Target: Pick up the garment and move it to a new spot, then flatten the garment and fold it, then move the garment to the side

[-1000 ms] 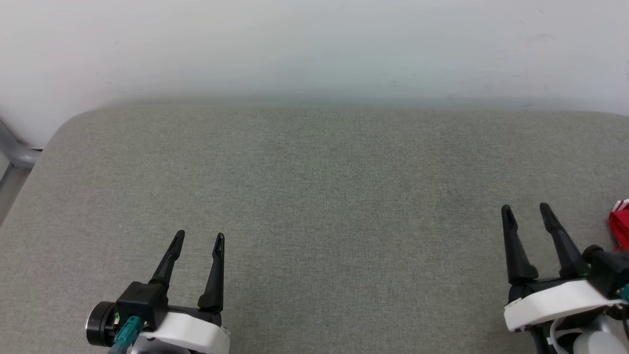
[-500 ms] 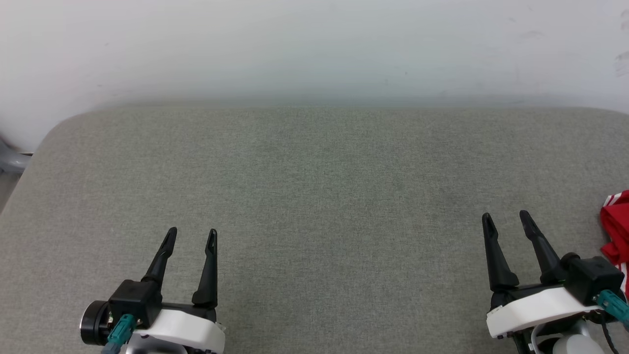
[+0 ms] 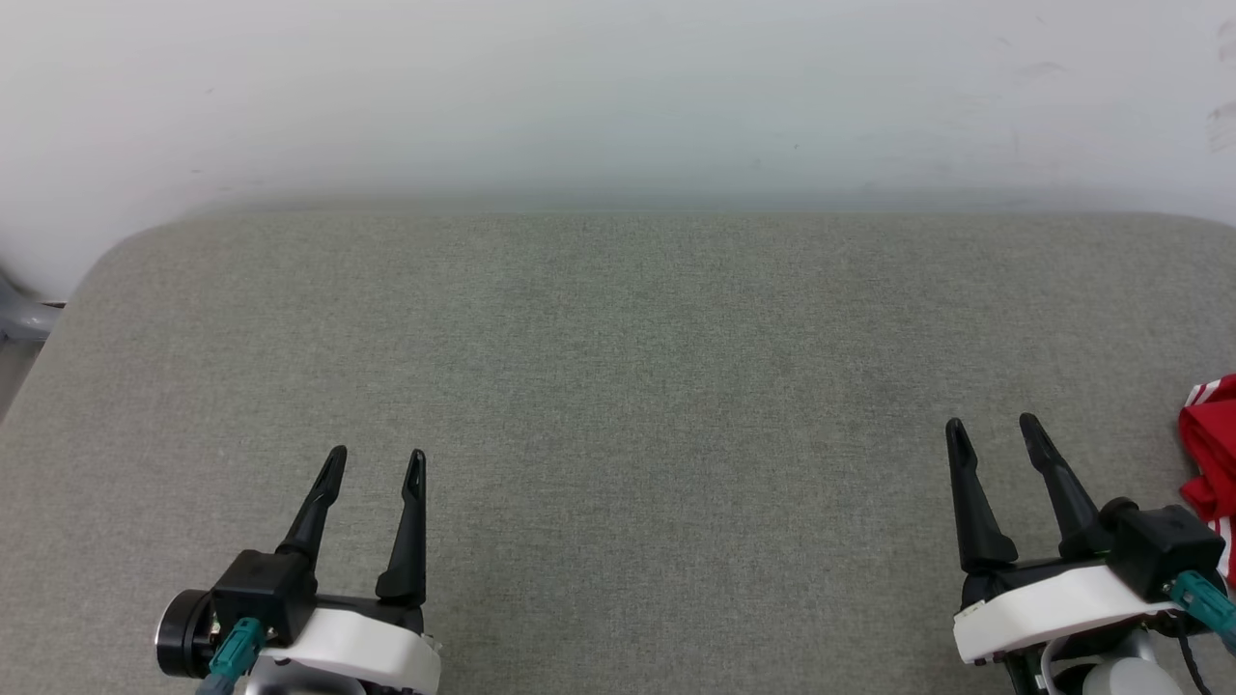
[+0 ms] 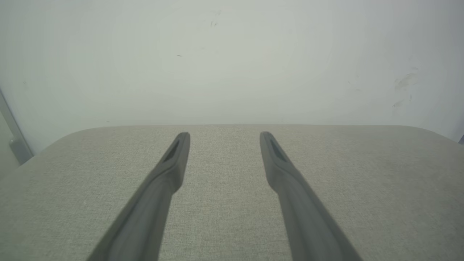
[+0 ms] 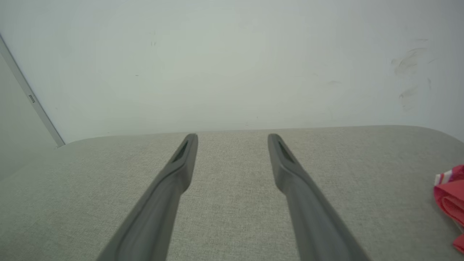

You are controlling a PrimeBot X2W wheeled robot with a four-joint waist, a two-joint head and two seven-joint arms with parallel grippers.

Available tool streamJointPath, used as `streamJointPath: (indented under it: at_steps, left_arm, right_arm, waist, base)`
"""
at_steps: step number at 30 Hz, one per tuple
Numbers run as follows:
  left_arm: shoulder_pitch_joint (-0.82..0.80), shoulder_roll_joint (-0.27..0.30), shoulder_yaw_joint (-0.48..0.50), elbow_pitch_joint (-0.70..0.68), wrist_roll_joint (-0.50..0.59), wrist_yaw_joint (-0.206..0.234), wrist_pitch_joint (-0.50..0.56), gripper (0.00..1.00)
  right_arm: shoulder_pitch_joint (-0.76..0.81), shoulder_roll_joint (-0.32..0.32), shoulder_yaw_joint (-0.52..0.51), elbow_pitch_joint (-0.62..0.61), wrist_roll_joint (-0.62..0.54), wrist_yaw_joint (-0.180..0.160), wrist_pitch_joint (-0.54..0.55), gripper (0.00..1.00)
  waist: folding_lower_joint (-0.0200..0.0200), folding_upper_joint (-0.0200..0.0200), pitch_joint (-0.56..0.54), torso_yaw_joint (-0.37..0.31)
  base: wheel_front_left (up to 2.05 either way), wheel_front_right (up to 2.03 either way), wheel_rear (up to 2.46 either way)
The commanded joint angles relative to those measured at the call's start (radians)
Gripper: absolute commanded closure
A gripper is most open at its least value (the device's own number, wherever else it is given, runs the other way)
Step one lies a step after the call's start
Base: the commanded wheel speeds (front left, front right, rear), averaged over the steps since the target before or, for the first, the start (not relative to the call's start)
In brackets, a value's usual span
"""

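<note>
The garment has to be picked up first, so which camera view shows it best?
The head view: the garment is a sharp red bunch with striped trim at the right edge, beside the right claw. The right wrist view gives a paler, cut-off sliver at its right edge.

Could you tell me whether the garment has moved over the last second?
No. The garment drifts slightly left in the head view, but so does the wall scuff, so the camera turned.

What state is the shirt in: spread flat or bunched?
Bunched where visible: the red shirt lies in creased folds on the grey pad. The rest is cut off: cannot tell.
</note>
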Motion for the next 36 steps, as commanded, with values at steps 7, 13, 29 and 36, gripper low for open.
streamJointPath:
  at_steps: [7,13,29,36]
  left_arm:
    - [0.008,-0.01,0.011,-0.001,-0.009,-0.008,-0.002,0.0]
    - [0.011,-0.018,0.013,0.032,-0.02,-0.006,0.004,1.0]
    - [-0.016,-0.019,0.039,0.061,-0.329,-0.008,0.083,1.0]
    - [-0.025,-0.02,0.049,0.071,-0.446,-0.009,0.113,1.0]
  right_arm:
    - [0.002,0.006,0.001,-0.005,-0.003,-0.001,0.002,0.0]
    - [0.013,0.003,0.001,0.029,0.011,0.0,0.006,1.0]
    - [-0.002,0.003,-0.02,0.047,0.308,0.0,0.074,1.0]
    - [-0.009,0.004,-0.029,0.053,0.42,0.0,0.1,1.0]
  waist:
    - [0.0,-0.0001,0.004,0.002]
    - [0.0,-0.0001,0.006,0.002]
    - [0.0,-0.0001,0.0,-0.001]
    - [0.0,-0.0001,-0.002,-0.003]
  base:
    - [0.0,0.0,0.0]
    - [0.0,0.0,0.0]
    - [0.0,0.0,0.0]
    - [0.0,0.0,0.0]
